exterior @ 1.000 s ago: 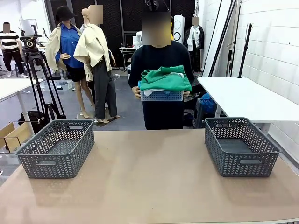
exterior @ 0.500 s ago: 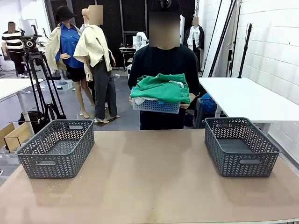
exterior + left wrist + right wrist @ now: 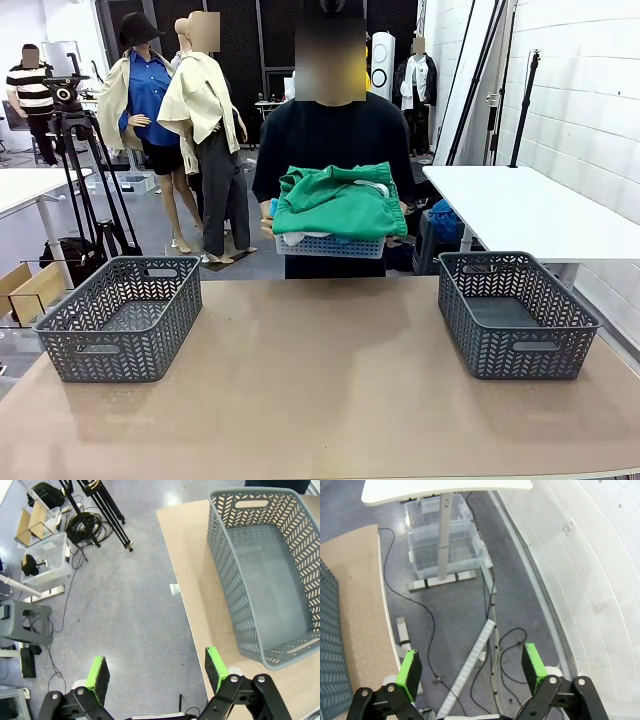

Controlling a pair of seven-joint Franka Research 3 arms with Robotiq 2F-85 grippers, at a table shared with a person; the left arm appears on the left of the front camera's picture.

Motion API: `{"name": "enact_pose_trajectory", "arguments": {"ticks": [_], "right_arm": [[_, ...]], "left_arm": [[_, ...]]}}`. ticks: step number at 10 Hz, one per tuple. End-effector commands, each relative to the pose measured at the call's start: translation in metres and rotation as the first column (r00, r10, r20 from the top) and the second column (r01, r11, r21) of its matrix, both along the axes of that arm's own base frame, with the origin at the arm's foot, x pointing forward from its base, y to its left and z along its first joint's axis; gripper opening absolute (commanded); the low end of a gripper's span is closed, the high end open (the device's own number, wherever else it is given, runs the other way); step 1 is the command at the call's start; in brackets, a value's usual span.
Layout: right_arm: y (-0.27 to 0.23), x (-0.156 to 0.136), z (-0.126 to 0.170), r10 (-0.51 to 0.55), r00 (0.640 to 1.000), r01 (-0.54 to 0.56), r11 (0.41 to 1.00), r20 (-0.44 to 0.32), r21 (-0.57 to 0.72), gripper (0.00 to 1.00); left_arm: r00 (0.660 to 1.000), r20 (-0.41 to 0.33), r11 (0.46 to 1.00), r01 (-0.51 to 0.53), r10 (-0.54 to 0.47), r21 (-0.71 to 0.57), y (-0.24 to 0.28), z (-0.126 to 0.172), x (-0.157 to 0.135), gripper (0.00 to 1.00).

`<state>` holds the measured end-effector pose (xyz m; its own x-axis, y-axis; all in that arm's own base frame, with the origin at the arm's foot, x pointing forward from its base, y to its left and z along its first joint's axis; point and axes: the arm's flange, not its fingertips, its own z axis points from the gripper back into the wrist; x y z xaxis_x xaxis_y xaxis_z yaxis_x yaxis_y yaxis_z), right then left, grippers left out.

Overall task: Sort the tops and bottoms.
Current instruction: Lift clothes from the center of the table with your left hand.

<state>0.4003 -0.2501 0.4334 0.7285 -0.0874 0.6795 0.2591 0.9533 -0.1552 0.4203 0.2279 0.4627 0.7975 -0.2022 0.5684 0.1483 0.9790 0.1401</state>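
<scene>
At the far side of the table a person holds a small pale blue basket (image 3: 330, 246) heaped with clothes. Green bottoms (image 3: 335, 200) lie on top of the heap. Under them, bits of white (image 3: 300, 238) and blue fabric peek out, probably the tops, mostly hidden. My left gripper (image 3: 157, 670) is open with nothing between its fingers, hanging over the floor beside the table's left edge. My right gripper (image 3: 470, 667) is open and empty too, above the floor past the table's right edge.
Two empty grey baskets stand on the tan table (image 3: 320, 380): one at the left (image 3: 122, 318), also in the left wrist view (image 3: 265, 570), one at the right (image 3: 515, 312). Cables and clear bins (image 3: 445, 550) lie on the floor at the right; a tripod (image 3: 95, 500) stands at the left.
The person has stepped closer to the table and lowered the basket of clothes slightly. Both grippers have stayed open.
</scene>
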Motion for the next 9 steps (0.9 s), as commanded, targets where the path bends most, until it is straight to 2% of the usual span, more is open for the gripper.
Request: {"name": "enact_pose_trajectory", "arguments": {"ticks": [1,9], "right_arm": [[-0.0028,0.0005,0.0021,0.002,1.000,-0.002,1.000,-0.007,-0.003,1.00],[-0.0028,0.0005,0.0021,0.002,1.000,-0.002,1.000,-0.007,-0.003,1.00]], "left_arm": [[1.000,0.012,1.000,0.010,-0.010,0.001,0.0042,-0.0027,-0.0015,1.00],[1.000,0.012,1.000,0.010,-0.010,0.001,0.0042,-0.0027,-0.0015,1.00]]}}
